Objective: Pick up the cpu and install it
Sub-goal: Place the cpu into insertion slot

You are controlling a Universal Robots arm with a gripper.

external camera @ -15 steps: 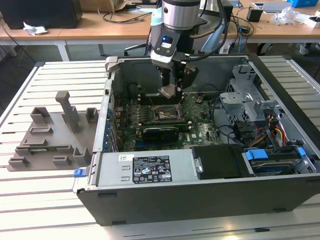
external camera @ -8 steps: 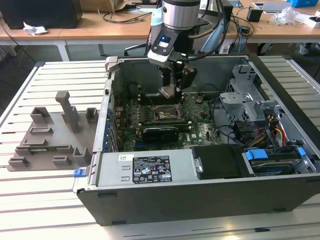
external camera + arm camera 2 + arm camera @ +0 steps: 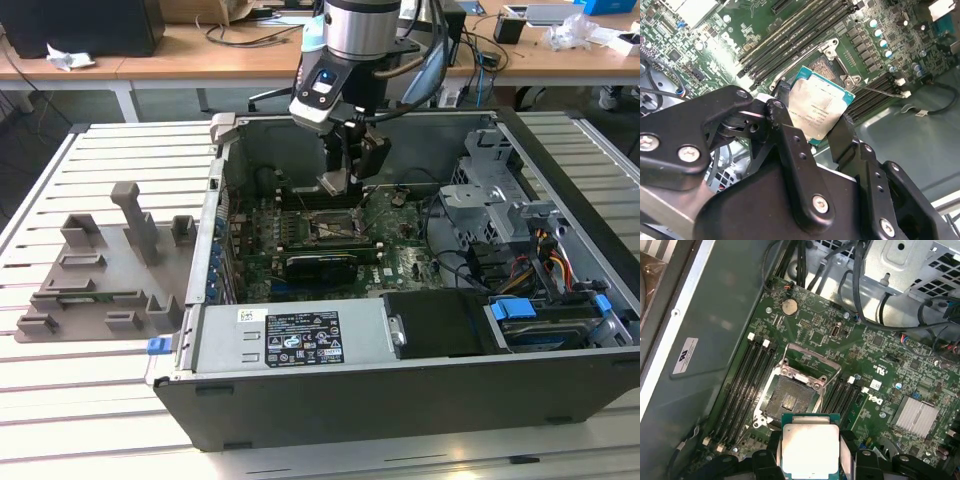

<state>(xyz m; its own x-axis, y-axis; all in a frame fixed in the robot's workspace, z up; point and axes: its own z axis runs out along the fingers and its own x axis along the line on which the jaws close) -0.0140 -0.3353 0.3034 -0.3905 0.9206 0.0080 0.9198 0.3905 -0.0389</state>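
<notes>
My gripper (image 3: 345, 178) is shut on the cpu (image 3: 334, 183), a small silvery square chip with a green rim. It hangs inside the open computer case, a little above the motherboard (image 3: 395, 255). In both wrist views the cpu (image 3: 820, 112) (image 3: 810, 445) sits clamped by its edges between the black fingers (image 3: 785, 115) (image 3: 849, 450). The open socket (image 3: 790, 397) (image 3: 832, 65), with its metal frame lifted, lies just ahead of the chip and below it; in the exterior view the socket (image 3: 330, 228) is directly under the gripper.
Memory slots (image 3: 747, 377) flank the socket. A metal drive cage (image 3: 490, 190) with cables (image 3: 545, 255) fills the case on the exterior view's right, and a power supply (image 3: 300, 340) is at the front. A grey fixture tray (image 3: 100, 270) lies outside at the exterior view's left.
</notes>
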